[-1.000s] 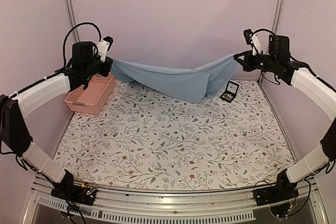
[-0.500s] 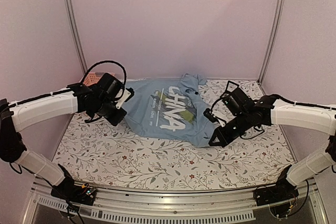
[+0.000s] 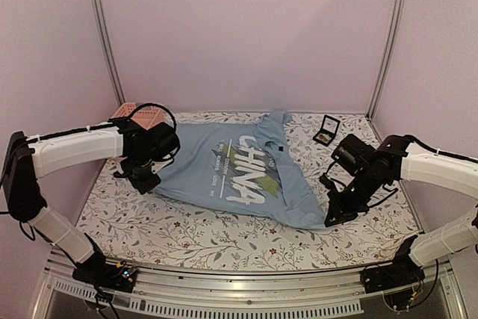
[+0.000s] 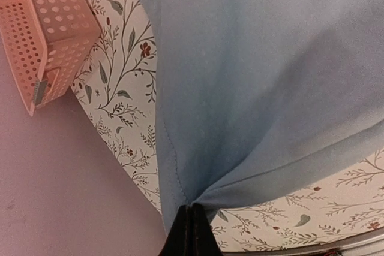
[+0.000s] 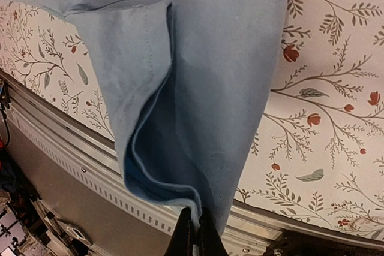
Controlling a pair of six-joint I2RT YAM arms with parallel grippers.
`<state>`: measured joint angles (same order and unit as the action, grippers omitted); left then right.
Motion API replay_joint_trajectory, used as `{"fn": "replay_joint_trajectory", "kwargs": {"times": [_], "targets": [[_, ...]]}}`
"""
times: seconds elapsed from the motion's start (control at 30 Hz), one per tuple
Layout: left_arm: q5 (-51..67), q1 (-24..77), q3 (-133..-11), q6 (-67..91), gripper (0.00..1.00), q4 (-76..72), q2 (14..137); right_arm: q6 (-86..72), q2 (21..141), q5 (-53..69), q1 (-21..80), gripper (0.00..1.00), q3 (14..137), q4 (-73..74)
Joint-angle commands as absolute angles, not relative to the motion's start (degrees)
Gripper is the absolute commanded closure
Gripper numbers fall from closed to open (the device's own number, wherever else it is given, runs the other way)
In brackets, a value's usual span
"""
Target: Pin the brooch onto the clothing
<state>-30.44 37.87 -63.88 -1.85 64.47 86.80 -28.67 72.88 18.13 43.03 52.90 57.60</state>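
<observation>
The T-shirt (image 3: pixel 239 173) lies print-up across the middle of the desk (image 3: pixel 224 240), its collar towards three o'clock and its hem towards nine o'clock, with folds down its right side. The left hand (image 3: pixel 144 181) is at the shirt's nine o'clock edge, fingers closed tight with a corner of hem nipped between them. The right hand (image 3: pixel 334 211) is at the four o'clock corner, pinched just as tight on a doubled-over flap. The cloth looks light, limp and quick to ruck up, so I'd say corners and stitched hems are the right places to pull it flat. A small black case (image 3: pixel 326 130) stands open at about one o'clock, apart from the shirt. The speck inside it is probably the brooch (image 3: pixel 323 137), though it is too small to be sure. Hard and tiny as it is, it would want a careful pinch by its rim. A pink basket (image 3: pixel 138 113) sits at ten o'clock.
</observation>
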Motion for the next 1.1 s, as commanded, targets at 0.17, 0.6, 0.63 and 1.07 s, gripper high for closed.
{"fn": "replay_joint_trajectory", "kwargs": {"times": [0.17,0.6,0.63,1.07], "targets": [[-20.1,36.9,-60.5,-5.2,1.0,69.9,84.6,-28.6,72.1,23.2,40.5,0.99,48.1,65.2],[-19.3,34.9,-64.7,-5.3,0.28,67.3,83.1,-25.3,76.1,18.7,41.1,0.58,56.9,57.5],[-19.6,34.5,-64.7,-5.0,0.31,64.7,84.7,-24.8,76.6,18.8,42.2,0.61,57.3,52.9],[-18.1,29.8,-61.1,-2.7,0.4,39.7,95.9,-23.2,92.2,15.1,43.8,0.55,51.1,28.8]]}}
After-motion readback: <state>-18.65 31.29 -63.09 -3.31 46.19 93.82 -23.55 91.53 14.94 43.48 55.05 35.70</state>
